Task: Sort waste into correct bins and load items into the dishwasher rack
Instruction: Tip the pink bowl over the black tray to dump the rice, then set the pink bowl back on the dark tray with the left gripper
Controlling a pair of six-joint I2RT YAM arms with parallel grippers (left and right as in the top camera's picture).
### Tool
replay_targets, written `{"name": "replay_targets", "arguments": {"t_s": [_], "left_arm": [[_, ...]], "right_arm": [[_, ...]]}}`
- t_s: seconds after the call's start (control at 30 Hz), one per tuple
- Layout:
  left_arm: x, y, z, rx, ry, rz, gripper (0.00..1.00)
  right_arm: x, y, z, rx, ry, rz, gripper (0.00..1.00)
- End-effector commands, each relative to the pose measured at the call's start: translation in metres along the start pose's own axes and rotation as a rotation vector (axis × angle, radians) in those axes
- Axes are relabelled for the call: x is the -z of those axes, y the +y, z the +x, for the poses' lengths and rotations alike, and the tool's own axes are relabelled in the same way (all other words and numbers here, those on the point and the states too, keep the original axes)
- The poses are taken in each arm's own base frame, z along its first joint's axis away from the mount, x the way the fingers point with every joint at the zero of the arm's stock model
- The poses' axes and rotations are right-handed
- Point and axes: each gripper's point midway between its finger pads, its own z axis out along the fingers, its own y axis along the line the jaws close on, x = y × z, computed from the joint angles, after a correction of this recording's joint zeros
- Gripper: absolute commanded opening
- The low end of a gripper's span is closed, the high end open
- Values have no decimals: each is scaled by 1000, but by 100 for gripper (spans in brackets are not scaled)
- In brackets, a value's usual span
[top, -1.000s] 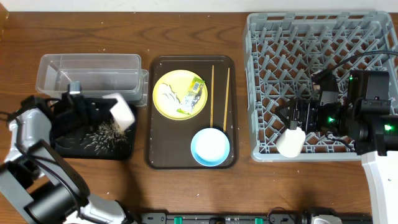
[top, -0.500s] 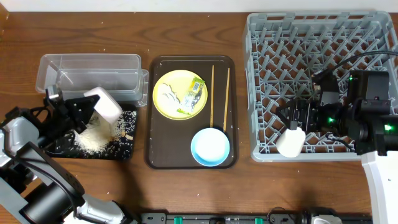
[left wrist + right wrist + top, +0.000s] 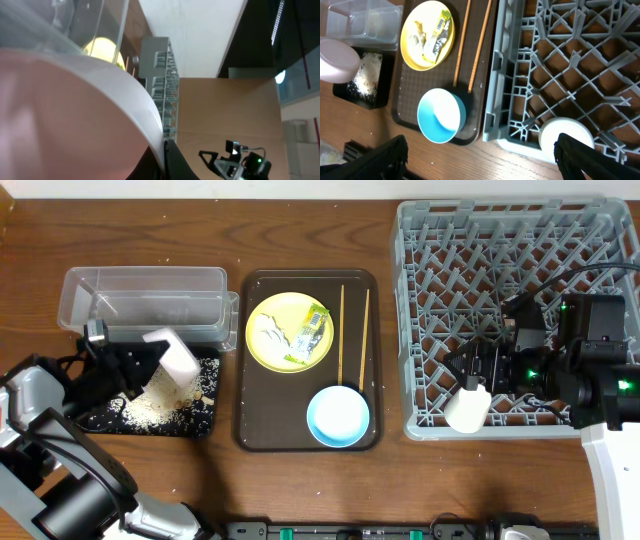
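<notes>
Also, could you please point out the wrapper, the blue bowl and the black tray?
wrapper [image 3: 312, 333]: overhead view, middle of the packet.
blue bowl [image 3: 338, 416]: overhead view, centre of its inside.
black tray [image 3: 190, 427]: overhead view, its front rim.

A brown wooden table [image 3: 300, 210] is occupied by four things set directly on it. A clear plastic tub [image 3: 145, 272] is placed at the far left with a black tray [image 3: 150, 432] touching its near side. A dark brown serving tray [image 3: 262, 430] is laid in the middle, and a large grey rack [image 3: 405, 320] is set at the right.
</notes>
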Motion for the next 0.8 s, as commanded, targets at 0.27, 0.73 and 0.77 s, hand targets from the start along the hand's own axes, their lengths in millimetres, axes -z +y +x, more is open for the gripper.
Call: {"name": "replay_targets", "arguments": {"t_s": [0.27,0.73,0.77], "left_arm": [[-5,-17,47,-114,136,-75,6],[-26,31,118,-198,340,-962,6],[-32,37,122,-233,347,-1022,6]], "right_arm": [[1,3,5,28,21,-2,92],[1,3,2,51,9,-1,93],[1,3,2,51,9,-1,93]]}}
